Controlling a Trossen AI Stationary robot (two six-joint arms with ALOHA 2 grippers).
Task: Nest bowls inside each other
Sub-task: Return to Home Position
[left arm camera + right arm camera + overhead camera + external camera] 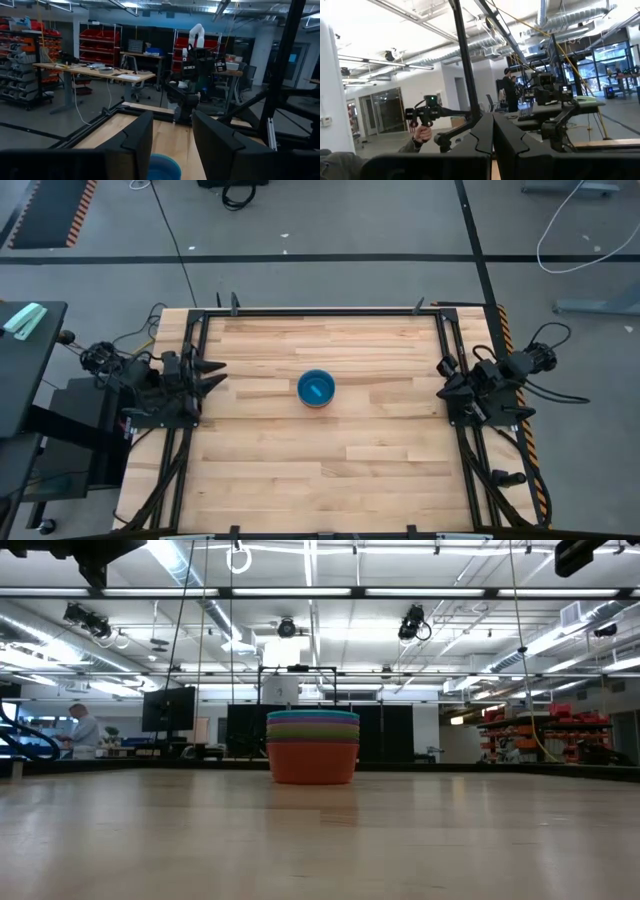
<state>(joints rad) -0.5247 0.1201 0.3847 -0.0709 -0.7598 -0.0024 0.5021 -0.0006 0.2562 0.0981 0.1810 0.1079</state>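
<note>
The bowls stand nested in one stack (316, 389) at the middle of the table, the blue one on top. In the low view the stack (313, 746) rests on its orange bottom bowl, with coloured rims layered above it up to the blue. My left gripper (218, 375) waits open at the table's left edge, pointing at the stack; its wrist view shows the blue rim (162, 168) between the spread fingers (172, 120). My right gripper (442, 378) waits shut at the right edge, fingers together (493, 145). Neither gripper touches the stack.
Bare wooden tabletop (330, 470) surrounds the stack on all sides. A black metal frame (320, 311) borders the table. In the right wrist view a person's hand (422, 132) holds a dark device beyond the table; another person (82, 728) stands far off in the room.
</note>
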